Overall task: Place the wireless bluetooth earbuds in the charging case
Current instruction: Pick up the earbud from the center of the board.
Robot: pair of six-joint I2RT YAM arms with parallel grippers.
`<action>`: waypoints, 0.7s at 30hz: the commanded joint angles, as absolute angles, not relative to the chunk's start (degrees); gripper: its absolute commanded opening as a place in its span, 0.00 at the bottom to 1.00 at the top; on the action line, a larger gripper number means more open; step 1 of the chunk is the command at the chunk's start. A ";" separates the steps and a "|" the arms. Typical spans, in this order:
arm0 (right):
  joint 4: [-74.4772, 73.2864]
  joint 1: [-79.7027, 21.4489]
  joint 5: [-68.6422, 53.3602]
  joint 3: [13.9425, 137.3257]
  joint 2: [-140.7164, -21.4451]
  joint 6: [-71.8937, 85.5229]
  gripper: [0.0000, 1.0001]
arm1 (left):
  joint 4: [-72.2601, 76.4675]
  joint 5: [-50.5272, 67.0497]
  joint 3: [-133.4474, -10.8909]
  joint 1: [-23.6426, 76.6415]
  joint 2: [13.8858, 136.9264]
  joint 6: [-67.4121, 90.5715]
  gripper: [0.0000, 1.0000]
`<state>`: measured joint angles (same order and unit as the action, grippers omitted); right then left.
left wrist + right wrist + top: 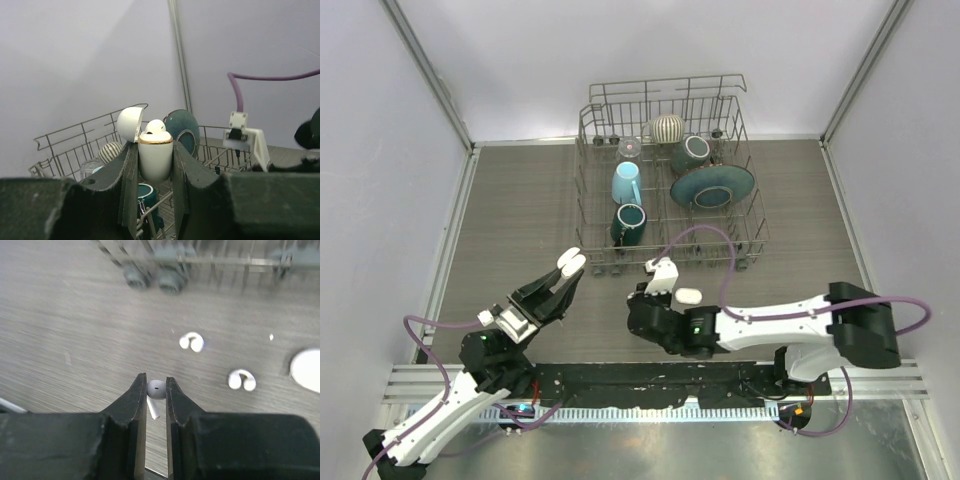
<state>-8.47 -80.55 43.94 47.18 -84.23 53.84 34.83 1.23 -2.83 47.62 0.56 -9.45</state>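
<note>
Nearest the arm bases, the right gripper [155,383] reaches left over the grey wood-grain table [520,220]. It pinches a white earbud [157,389] by its rounded head between both fingertips. The stem points down toward the tabletop, but whether it touches the surface cannot be told. Just beyond it, a small white two-lobed piece [191,341] lies on the table, and a second piece [241,380] of the same kind lies apart to its right.

On the left side, the left gripper [567,270] is clamped on the charging case [155,162], one finger on either side of its body. The case stands upright with its lid [130,125] flipped up to the left. A second earbud [155,126] sits in it, head showing above the gold rim.

Farthest back stands a wire dish rack [584,190]. It holds a light blue mug [627,183], a dark teal mug [628,225], a leaning teal plate [712,186] and a striped bowl [668,127].
</note>
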 commanded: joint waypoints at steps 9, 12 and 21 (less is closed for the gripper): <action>31.52 -80.95 54.58 31.31 -62.68 34.56 0.01 | 37.70 0.79 -1.50 47.55 -0.18 -8.26 0.00; 43.73 -81.03 52.74 28.75 -60.03 27.55 0.01 | 38.49 0.88 -1.32 47.55 1.56 -8.26 0.00; 73.90 -81.30 43.26 29.26 -65.81 12.58 0.01 | 41.22 3.51 -1.32 47.64 4.65 -7.56 0.00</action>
<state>54.89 -80.64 47.68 27.14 -62.59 22.15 36.75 1.80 -2.83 47.62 3.42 -8.45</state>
